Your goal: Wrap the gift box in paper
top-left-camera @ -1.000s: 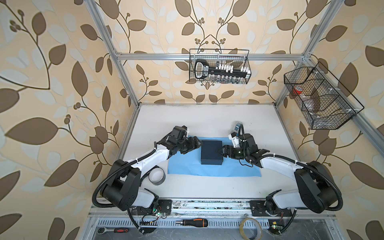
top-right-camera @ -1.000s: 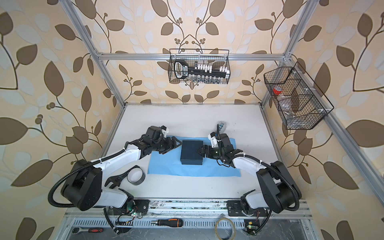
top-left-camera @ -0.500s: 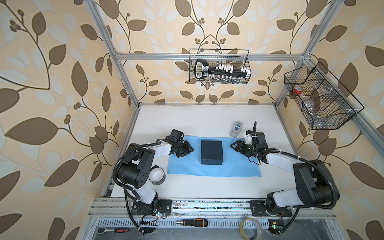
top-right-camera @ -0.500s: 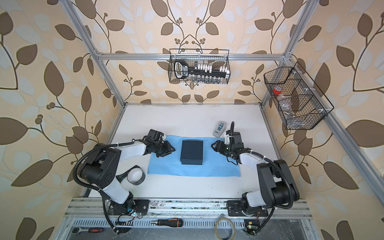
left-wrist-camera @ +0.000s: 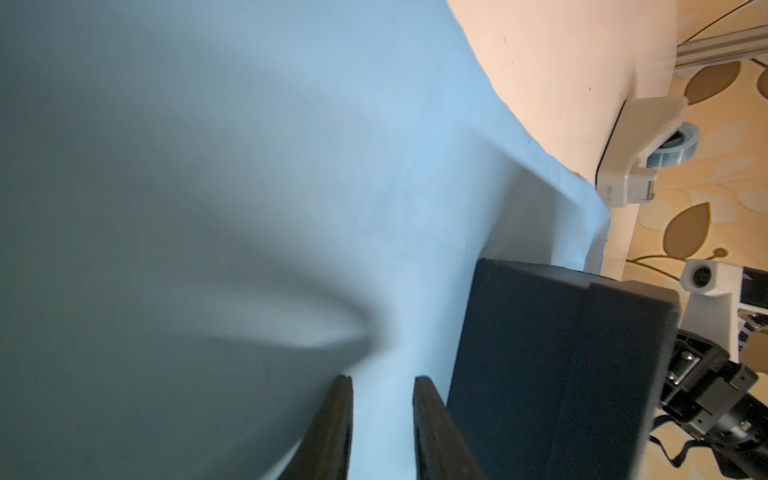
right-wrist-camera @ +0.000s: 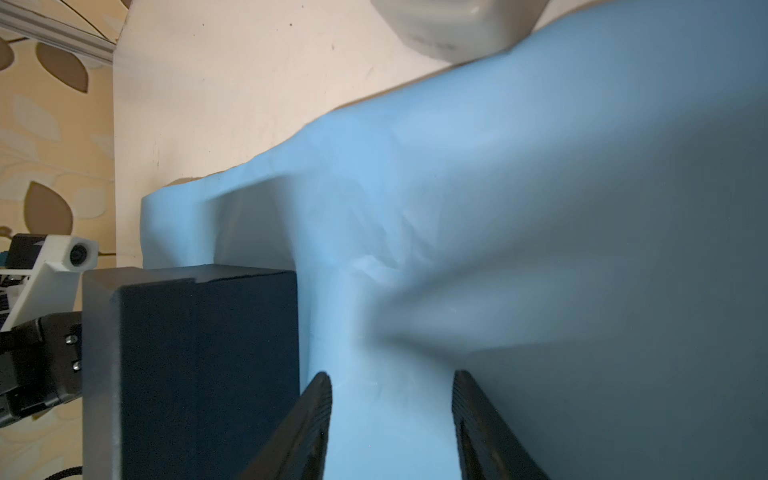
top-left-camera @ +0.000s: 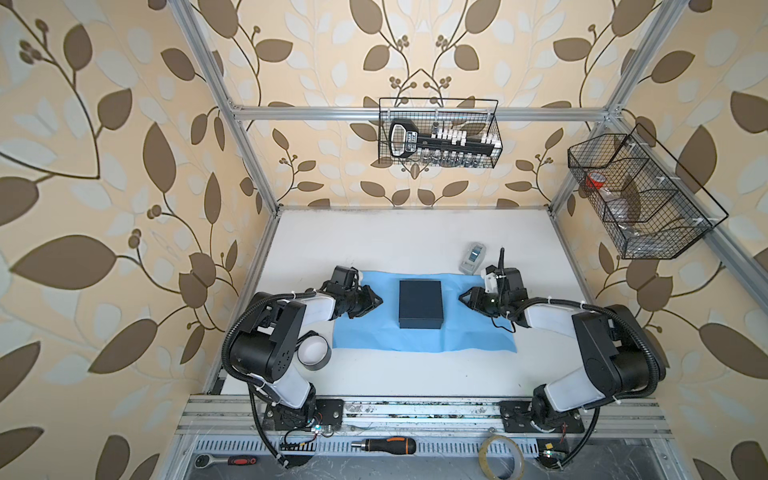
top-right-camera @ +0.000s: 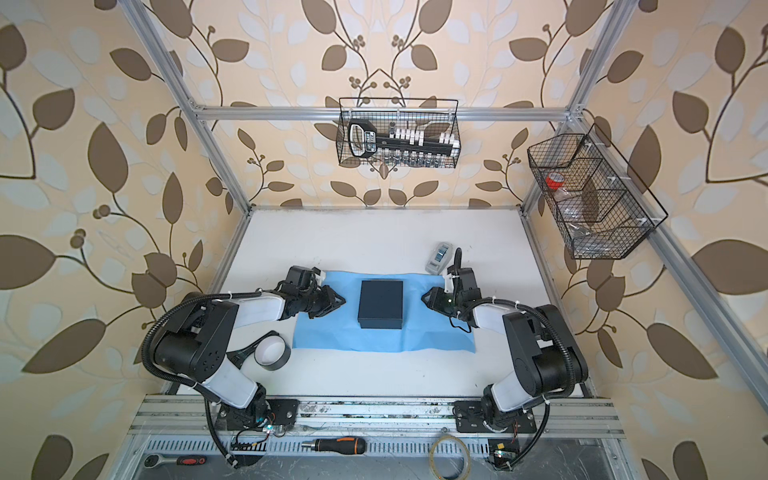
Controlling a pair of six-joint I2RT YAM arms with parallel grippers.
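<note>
Matte navy-black, flat-topped gift box (top-left-camera: 420, 303) sits mid-sheet on thin sky-blue paper (top-left-camera: 386, 338), which is creased beside the box (seen in the wrist views). Left gripper (top-left-camera: 376, 300), left of the box: jaws narrowly apart over a paper ridge, no clamp visible. Right gripper (top-left-camera: 462, 297), right of the box: wider gap, empty. A second ago both were against the box; now both are apart from it.

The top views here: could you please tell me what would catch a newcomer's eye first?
The dark gift box sits mid-table on the sky-blue paper. The left end effector and right end effector face it from either side. A grey tape dispenser stands beyond the paper.
</note>
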